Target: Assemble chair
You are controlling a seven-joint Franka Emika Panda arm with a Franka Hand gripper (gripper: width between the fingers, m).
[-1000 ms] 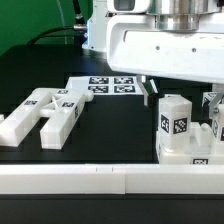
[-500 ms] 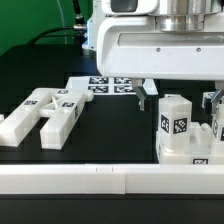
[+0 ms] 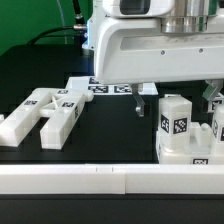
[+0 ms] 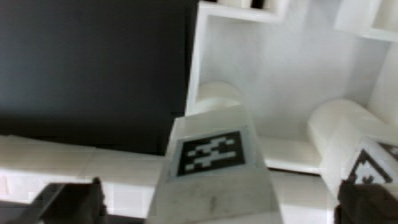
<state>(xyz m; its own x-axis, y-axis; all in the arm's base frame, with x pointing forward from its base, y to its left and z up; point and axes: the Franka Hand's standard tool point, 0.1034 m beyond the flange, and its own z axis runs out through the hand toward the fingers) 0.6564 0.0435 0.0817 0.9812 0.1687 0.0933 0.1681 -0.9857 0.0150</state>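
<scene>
Chair block (image 3: 178,128) at the exterior view's right, jaws spread around its top; bare table (image 3: 115,130) between it and loose bars (image 3: 45,112)

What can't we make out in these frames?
- Exterior view: marker board partly hidden behind the end effector.
- Exterior view: chair assembly cut off by the exterior view's right edge.
- Wrist view: blurred close-up; where the tagged post joins the rest is unclear, and its top is cut off by the frame edge.
</scene>
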